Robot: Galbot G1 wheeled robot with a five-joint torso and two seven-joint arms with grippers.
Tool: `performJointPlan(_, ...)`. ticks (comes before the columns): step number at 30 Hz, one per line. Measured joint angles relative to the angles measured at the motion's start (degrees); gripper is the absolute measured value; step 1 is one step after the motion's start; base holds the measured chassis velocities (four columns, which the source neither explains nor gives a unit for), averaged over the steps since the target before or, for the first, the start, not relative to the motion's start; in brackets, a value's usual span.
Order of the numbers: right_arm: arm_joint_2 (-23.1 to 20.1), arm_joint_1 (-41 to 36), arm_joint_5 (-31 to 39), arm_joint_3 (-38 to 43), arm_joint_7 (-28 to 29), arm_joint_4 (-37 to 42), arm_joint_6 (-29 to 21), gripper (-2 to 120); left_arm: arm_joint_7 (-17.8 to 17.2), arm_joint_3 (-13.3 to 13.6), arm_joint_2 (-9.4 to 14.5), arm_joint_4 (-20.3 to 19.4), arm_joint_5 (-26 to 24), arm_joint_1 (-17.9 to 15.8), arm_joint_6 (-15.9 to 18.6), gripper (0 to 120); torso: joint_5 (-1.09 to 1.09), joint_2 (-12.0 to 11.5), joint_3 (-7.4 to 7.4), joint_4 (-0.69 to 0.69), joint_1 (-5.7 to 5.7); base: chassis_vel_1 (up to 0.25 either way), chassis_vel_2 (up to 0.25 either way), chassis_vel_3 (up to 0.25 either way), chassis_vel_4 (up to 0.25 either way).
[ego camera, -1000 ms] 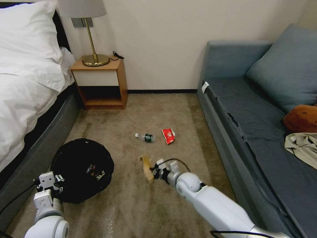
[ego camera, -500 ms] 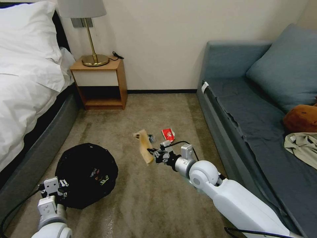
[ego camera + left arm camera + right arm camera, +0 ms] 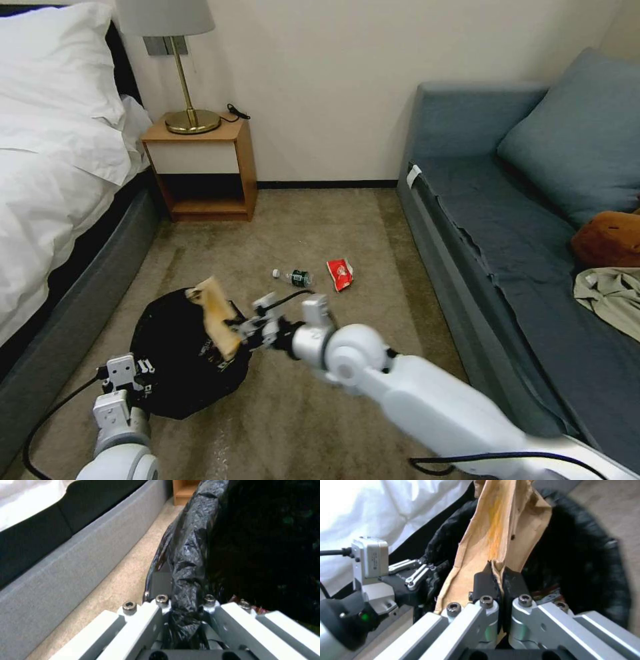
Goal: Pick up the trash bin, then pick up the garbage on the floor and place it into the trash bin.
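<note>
The trash bin (image 3: 170, 360), lined with a crinkly black bag (image 3: 190, 555), hangs at lower left with my left gripper (image 3: 127, 383) shut on its bagged rim (image 3: 181, 620). My right gripper (image 3: 243, 330) is shut on a brown-yellow wrapper (image 3: 213, 317), held over the bin's open mouth; the right wrist view shows the wrapper (image 3: 500, 535) pinched between the black pads (image 3: 485, 582) with the bin (image 3: 586, 562) behind it. On the carpet beyond lie a clear bottle with a green label (image 3: 293, 276) and a red snack packet (image 3: 341, 273).
A bed (image 3: 60, 173) with a grey base runs along the left, a blue sofa (image 3: 533, 220) along the right. A wooden nightstand (image 3: 203, 167) with a brass lamp (image 3: 187, 67) stands against the far wall. Open carpet (image 3: 313, 220) lies between them.
My right arm has swung left, carrying the wrapper from mid-carpet to above the bin. The left gripper and the bin have shifted slightly right and toward me.
</note>
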Motion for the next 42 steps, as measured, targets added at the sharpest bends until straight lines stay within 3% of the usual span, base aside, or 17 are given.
performJointPlan(7, 2.63, 0.09, -1.77, -1.5, -0.05, -4.3, 0.91, 0, -0.18, -0.02, -0.66, -1.59, -0.05, 1.26, 0.01, 2, 0.0, 0.0, 0.0, -0.01, 0.0, 0.0, 0.0, 0.0, 0.0)
performJointPlan(18, 3.31, -2.66, -5.4, -1.51, 0.61, -6.96, 2.18, 3, -0.05, 1.17, -1.56, -3.35, 0.22, 2.86, -0.02, 2, 0.01, 0.0, 0.0, -0.01, 0.0, 0.0, 0.0, 0.0, 0.0)
performJointPlan(19, 3.28, -3.11, -5.56, -1.39, 0.94, -6.89, 2.28, 12, -0.09, 1.19, -1.67, -3.47, 0.22, 2.98, -0.02, 2, 0.01, 0.0, 0.0, -0.02, 0.0, 0.0, 0.0, 0.0, 0.0)
performJointPlan(32, 1.25, -5.42, -6.39, 0.36, 1.17, -2.49, 3.28, 55, -0.23, 0.73, -3.46, -4.03, 1.32, 3.84, -0.27, 2, 0.01, 0.0, 0.0, -0.01, 0.0, 0.0, 0.0, 0.0, 0.0)
performJointPlan(34, 0.31, -6.83, -7.11, 2.72, 1.27, -0.3, 3.77, 68, -0.25, -0.09, -3.73, -4.3, 1.71, 4.59, -0.54, 2, 0.02, 0.0, 0.0, -0.02, 0.0, 0.0, 0.0, 0.0, 0.0)
performJointPlan(37, -0.12, -7.61, -7.66, 4.02, 1.43, 0.67, 3.99, 72, -0.27, -0.49, -3.86, -4.34, 1.91, 4.8, -0.7, 2, 0.02, 0.0, 0.0, -0.01, 0.0, 0.0, 0.0, 0.0, 0.0)
performJointPlan(39, -1.11, -9.48, -8.48, 7.21, 1.88, 2.62, 4.04, 82, -0.31, -0.87, -4.22, -4.64, 2.16, 4.91, -0.71, 2, 0.02, 0.0, 0.0, 0.0, 0.0, 0.0, 0.0, 0.0, 0.0)
performJointPlan(40, -2.28, -11.73, -8.66, 10.97, 2.49, 4.64, 4.04, 93, -0.12, -1.27, -4.67, -5.02, 2.46, 4.45, -0.59, 2, 0.03, 0.0, 0.0, -0.02, 0.0, 0.0, 0.0, 0.0, 0.0)
performJointPlan(41, -2.28, -11.73, -8.66, 10.97, 2.49, 4.64, 4.04, 93, -0.12, -1.27, -4.67, -5.02, 2.46, 4.45, -0.59, 2, 0.03, 0.0, 0.0, -0.02, 0.0, 0.0, 0.0, 0.0, 0.0)
performJointPlan(42, -4.47, -14.74, -8.7, 16.26, 4.44, 7.19, 3.26, 99, 0.37, -2.27, -4.84, -5.24, 2.62, 3.86, 0.17, 2, 0.03, 0.0, 0.0, -0.01, 0.0, 0.0, 0.0, 0.0, 0.0)
